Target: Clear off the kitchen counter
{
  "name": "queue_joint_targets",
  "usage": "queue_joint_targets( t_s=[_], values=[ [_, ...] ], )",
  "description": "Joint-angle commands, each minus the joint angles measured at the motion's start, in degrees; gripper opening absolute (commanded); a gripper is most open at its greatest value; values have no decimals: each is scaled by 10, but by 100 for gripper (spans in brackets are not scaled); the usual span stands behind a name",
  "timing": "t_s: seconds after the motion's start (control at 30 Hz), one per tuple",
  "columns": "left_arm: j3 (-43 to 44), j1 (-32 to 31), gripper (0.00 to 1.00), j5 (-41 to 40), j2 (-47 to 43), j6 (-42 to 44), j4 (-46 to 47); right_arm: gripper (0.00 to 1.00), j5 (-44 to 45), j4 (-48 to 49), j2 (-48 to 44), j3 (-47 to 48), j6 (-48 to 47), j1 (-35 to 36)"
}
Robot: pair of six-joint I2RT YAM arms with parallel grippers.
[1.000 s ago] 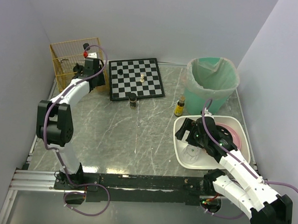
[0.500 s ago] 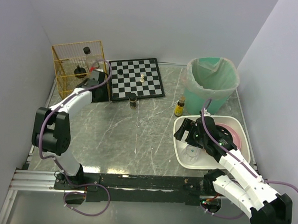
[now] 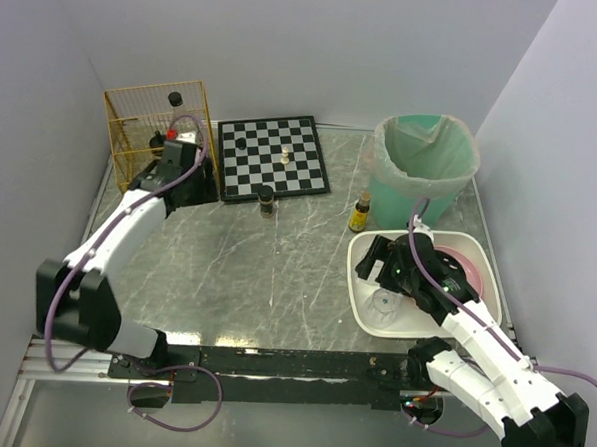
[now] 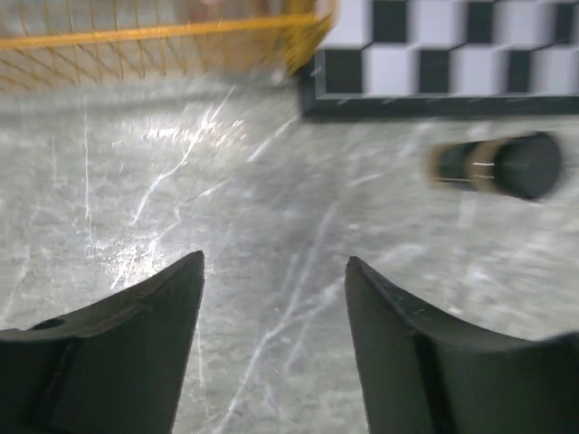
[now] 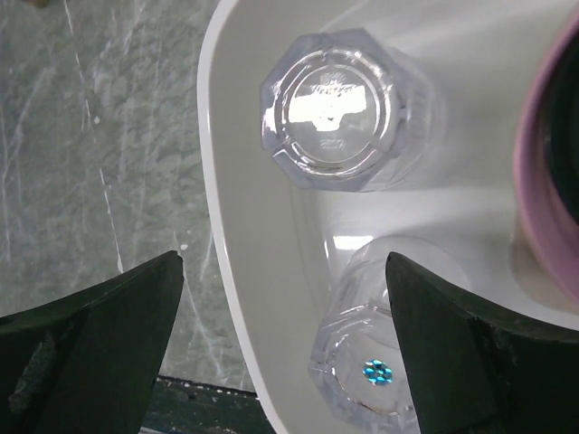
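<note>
The grey-green marble kitchen counter (image 3: 246,271) also fills the left wrist view (image 4: 271,181). My left gripper (image 3: 193,182) is open and empty, well above the counter by the cage's front right corner (image 4: 274,262). A small dark-capped jar (image 3: 267,199) stands in front of the chessboard; it shows blurred at the right of the left wrist view (image 4: 496,166). My right gripper (image 3: 389,280) is open and empty above the left rim of the white tray (image 5: 282,258). Two clear glasses (image 5: 339,108) (image 5: 380,371) lie in the tray (image 5: 237,226).
A yellow wire cage (image 3: 133,125) with small bottles inside stands at the back left. The chessboard (image 3: 274,157) holds a few pieces. A green lined bin (image 3: 424,170) stands at the back right, an amber bottle (image 3: 359,215) beside it. A pink plate (image 3: 461,272) lies in the tray (image 3: 355,287).
My left gripper has moved and risen a little over the counter in front of the cage, and its arm has swung toward the near left. My right gripper has barely shifted.
</note>
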Motion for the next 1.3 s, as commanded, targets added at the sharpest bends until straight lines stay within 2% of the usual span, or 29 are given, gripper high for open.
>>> queue_joint_targets(
  t_s=[0.0,0.1,0.23,0.3,0.47,0.57,0.8,1.27],
  values=[
    [24,-6,77,73,-93,-7,19,100,83,-40,-24,59,-7,-4],
    [12,-27,85,133,-144,-8,83,100,130,-79,-34,94,-1,-8],
    [-25,-87,92,177,-168,-16,235,100,159,-121,-59,142,6,-21],
    [-30,-119,99,181,-151,-17,285,100,165,-141,-72,170,7,-30],
    [13,-205,99,194,-35,14,368,100,173,-184,-97,224,1,-41],
    [49,-243,99,192,28,39,402,100,180,-202,-111,232,1,-42],
    [124,-287,99,207,157,79,439,100,186,-215,-135,211,5,-43],
    [213,-328,99,203,284,129,454,100,176,-205,-134,195,-3,-46]
  ],
)
